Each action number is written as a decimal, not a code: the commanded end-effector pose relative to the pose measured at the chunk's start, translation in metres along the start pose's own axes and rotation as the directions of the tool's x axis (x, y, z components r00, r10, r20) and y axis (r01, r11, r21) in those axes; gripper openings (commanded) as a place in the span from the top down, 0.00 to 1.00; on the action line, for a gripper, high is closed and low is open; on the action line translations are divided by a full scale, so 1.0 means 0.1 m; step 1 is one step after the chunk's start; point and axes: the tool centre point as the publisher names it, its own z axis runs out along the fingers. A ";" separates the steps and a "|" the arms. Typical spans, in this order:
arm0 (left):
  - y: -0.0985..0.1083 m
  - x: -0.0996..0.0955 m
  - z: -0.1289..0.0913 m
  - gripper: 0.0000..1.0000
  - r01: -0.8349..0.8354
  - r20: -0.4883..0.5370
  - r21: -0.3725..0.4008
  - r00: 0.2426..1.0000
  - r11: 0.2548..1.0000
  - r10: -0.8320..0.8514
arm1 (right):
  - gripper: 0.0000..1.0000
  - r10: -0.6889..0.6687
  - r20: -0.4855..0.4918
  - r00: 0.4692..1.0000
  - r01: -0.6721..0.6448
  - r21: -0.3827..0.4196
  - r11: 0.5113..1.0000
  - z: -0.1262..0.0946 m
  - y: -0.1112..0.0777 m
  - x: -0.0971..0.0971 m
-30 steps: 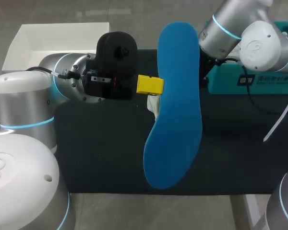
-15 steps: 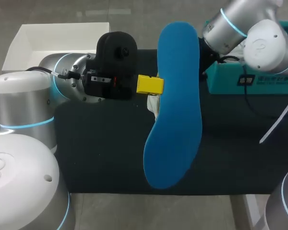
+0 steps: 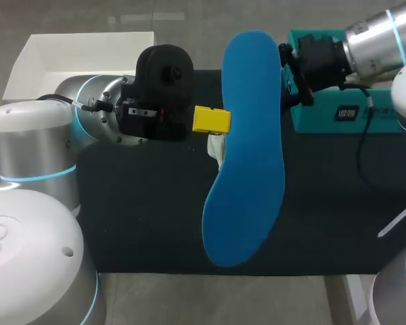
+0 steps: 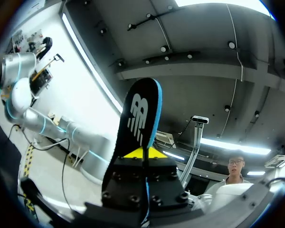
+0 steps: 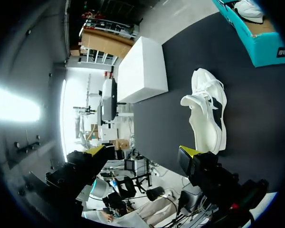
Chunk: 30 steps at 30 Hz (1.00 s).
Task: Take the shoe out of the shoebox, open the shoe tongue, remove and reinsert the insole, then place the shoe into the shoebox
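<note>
Blue insole (image 3: 247, 156), one, pinched by left claw (image 4: 143, 153); right claw (image 5: 142, 151) spread before one unboxed white shoe (image 5: 206, 118).

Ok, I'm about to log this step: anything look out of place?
Only the blue insole: the left gripper holds it raised in the air, out of the white shoe on the mat. Nothing looks damaged.

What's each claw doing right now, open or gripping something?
Left claw: closed on the blue insole.
Right claw: open, holding nothing.
</note>
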 end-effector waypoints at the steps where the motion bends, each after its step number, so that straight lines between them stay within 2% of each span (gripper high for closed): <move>1: 0.00 0.00 0.01 1.00 -0.002 0.000 0.001 1.000 1.000 0.002 | 0.00 0.017 -0.264 0.964 -0.059 -0.150 0.987 -0.27 -0.20 0.02; 4: 0.00 0.00 0.01 1.00 -0.002 0.000 0.001 1.000 1.000 0.002 | 0.00 0.028 -0.283 0.959 -0.066 -0.127 0.990 -0.32 -0.21 0.16; 6: 0.00 0.00 0.01 1.00 -0.002 0.000 0.001 1.000 1.000 0.002 | 0.00 0.021 -0.338 0.941 -0.072 -0.139 0.988 -0.36 -0.22 0.25; 11: 0.00 0.00 0.01 1.00 -0.002 0.000 0.001 1.000 1.000 0.002 | 0.00 0.033 -0.306 0.951 -0.062 -0.087 0.994 -0.47 -0.24 0.42; 13: 0.00 0.00 0.01 1.00 -0.002 0.000 0.001 1.000 1.000 0.002 | 0.00 0.035 -0.331 0.943 -0.064 -0.077 0.995 -0.53 -0.24 0.47; 15: 0.00 0.00 0.01 1.00 -0.002 0.000 0.001 1.000 1.000 0.002 | 0.00 0.059 -0.259 0.964 -0.078 -0.065 0.995 -0.57 -0.23 0.48; 24: 0.00 0.00 0.01 1.00 -0.002 0.000 0.001 1.000 1.000 0.002 | 0.00 0.053 -0.270 0.961 -0.072 -0.061 0.996 -0.58 -0.22 0.49; 26: 0.01 -0.04 -0.11 1.00 -0.083 0.001 -0.106 0.996 0.991 0.084 | 0.00 0.053 -0.270 0.961 -0.072 -0.061 0.996 -0.58 -0.22 0.49; 28: -0.02 -0.10 -0.24 1.00 -0.223 -0.025 -0.263 0.974 0.939 0.225 | 0.00 0.053 -0.270 0.961 -0.072 -0.061 0.996 -0.58 -0.22 0.49; 30: -0.08 -0.14 -0.35 1.00 -0.329 -0.063 -0.339 0.943 0.881 0.328 | 0.00 0.053 -0.270 0.961 -0.072 -0.061 0.996 -0.58 -0.22 0.49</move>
